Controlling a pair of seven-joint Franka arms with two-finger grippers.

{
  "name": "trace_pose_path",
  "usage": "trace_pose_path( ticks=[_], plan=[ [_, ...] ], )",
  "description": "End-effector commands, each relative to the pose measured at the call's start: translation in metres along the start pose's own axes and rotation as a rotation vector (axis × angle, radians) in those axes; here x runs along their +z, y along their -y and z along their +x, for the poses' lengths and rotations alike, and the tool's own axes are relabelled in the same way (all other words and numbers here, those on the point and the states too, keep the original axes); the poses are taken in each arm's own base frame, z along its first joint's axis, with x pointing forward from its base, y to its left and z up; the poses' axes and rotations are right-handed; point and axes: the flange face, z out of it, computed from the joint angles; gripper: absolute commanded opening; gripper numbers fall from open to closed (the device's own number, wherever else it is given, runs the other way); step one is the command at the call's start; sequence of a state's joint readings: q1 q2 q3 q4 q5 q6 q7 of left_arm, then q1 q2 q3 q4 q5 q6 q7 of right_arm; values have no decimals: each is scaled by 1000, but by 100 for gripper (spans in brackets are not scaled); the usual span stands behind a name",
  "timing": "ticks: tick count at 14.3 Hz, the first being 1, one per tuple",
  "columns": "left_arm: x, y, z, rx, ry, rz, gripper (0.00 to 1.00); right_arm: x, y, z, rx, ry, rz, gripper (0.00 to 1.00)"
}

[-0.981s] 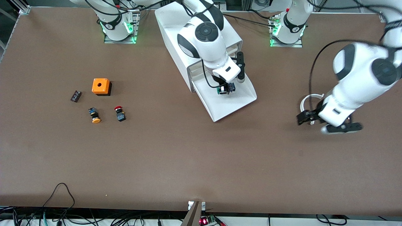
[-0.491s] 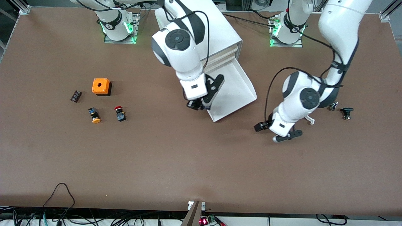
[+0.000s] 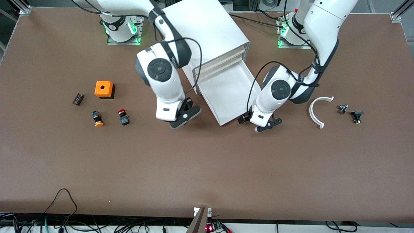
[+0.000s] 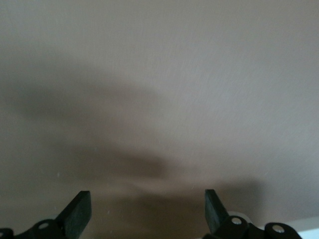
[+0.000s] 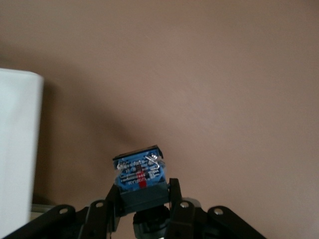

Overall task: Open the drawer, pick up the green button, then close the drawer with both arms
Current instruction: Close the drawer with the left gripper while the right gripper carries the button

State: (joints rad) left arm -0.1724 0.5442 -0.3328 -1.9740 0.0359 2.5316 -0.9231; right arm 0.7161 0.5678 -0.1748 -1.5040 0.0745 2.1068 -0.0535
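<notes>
The drawer (image 3: 226,97), lowest of three in the white cabinet (image 3: 207,29), stands pulled out, and nothing shows in its tray. My right gripper (image 3: 180,119) hangs over the bare table beside the drawer, toward the right arm's end. It is shut on the button (image 5: 139,177), whose dark body and blue labelled end stick out between the fingers (image 5: 177,196). The button's cap is hidden. The drawer's white wall (image 5: 17,149) shows in the right wrist view. My left gripper (image 3: 256,124) is open and low by the drawer's front corner, with only table between its fingertips (image 4: 79,211).
Toward the right arm's end lie an orange box (image 3: 104,89), a red-capped button (image 3: 123,117), a yellow-capped button (image 3: 97,119) and a small black part (image 3: 78,99). Toward the left arm's end lie a white curved piece (image 3: 318,110) and two small parts (image 3: 343,109), (image 3: 356,116).
The right gripper lifted the button out of the drawer and carried it toward the right arm's end. The left arm swung in from its own end to the drawer's front corner.
</notes>
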Motion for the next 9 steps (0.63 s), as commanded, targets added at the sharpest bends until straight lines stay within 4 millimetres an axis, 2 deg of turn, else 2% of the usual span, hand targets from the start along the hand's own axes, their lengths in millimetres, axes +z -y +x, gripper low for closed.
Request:
trace_pose_path(
  ticks=[1,3,5,9],
  plan=[
    [0,7,-25,-6,18,9,100,20,-48,-31,128,69,17,29],
    [0,2,-53,35,40,18,100,34,-75,-47,233,108,14,29],
    [-2,-2,-78,81,55,25,100,50,-86,-69,297,152,16,30],
    [-9,-6,-126,170,91,70,100,88,-84,-109,358,176,12,31]
  ],
)
